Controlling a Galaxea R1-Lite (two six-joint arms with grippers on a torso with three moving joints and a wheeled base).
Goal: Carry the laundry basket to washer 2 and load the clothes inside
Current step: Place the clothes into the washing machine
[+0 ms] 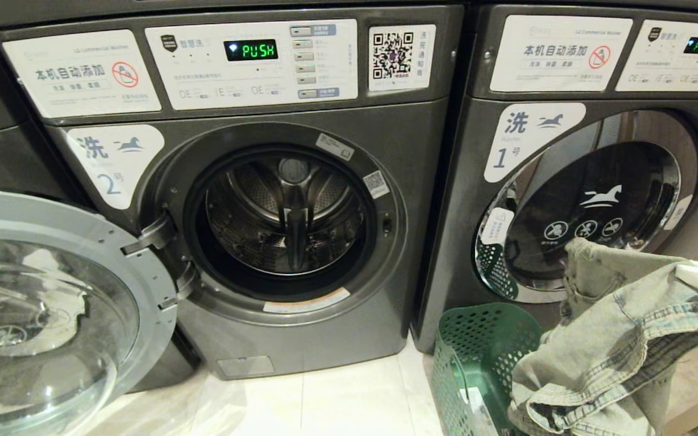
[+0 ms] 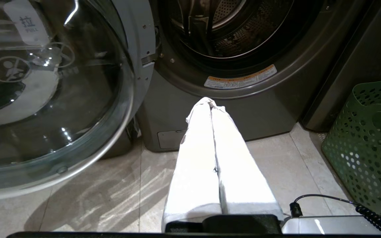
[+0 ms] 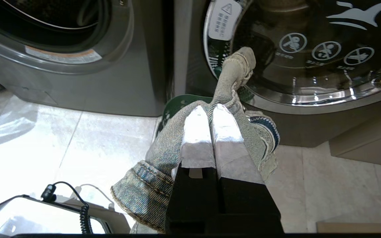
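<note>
Washer 2 (image 1: 276, 212) stands in the middle with its round door (image 1: 52, 303) swung open to the left and its drum (image 1: 285, 212) empty. The green laundry basket (image 1: 482, 357) sits on the floor in front of washer 1 (image 1: 591, 200). My right gripper (image 3: 212, 109) is shut on the clothes (image 3: 164, 148), a light denim garment that hangs lifted over the basket (image 3: 177, 100). In the head view the clothes (image 1: 615, 339) drape from the right gripper (image 1: 688, 270) at the right edge. My left gripper (image 2: 210, 102) is shut and empty, held low before washer 2 (image 2: 230, 82).
Washer 1's door (image 3: 309, 49) is closed, close behind the lifted garment. The open glass door (image 2: 55, 99) of washer 2 juts out on the left over the pale tiled floor (image 1: 349, 399). The basket (image 2: 369, 145) stands to the right of the left arm.
</note>
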